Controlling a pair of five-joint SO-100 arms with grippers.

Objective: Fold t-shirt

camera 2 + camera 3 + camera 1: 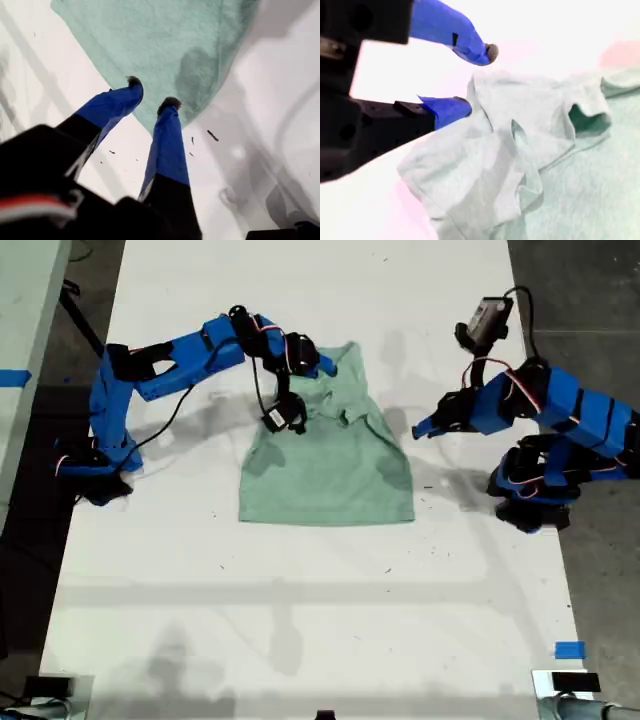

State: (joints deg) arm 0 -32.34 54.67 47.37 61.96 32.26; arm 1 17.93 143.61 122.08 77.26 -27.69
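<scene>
The pale mint-green t-shirt lies in the middle of the white table, its lower part flat and its upper part folded over and bunched. My second gripper reaches in from the exterior view's left and hovers open at the bunched top edge, with nothing between its fingers. My first gripper comes from the exterior view's right and hangs open just off the shirt's side edge, over bare table, holding nothing.
The white table stretches toward the near edge of the exterior view. Dark floor borders it on both sides. A blue tape mark sits near the exterior view's lower right. Both arm bases stand at the table's sides.
</scene>
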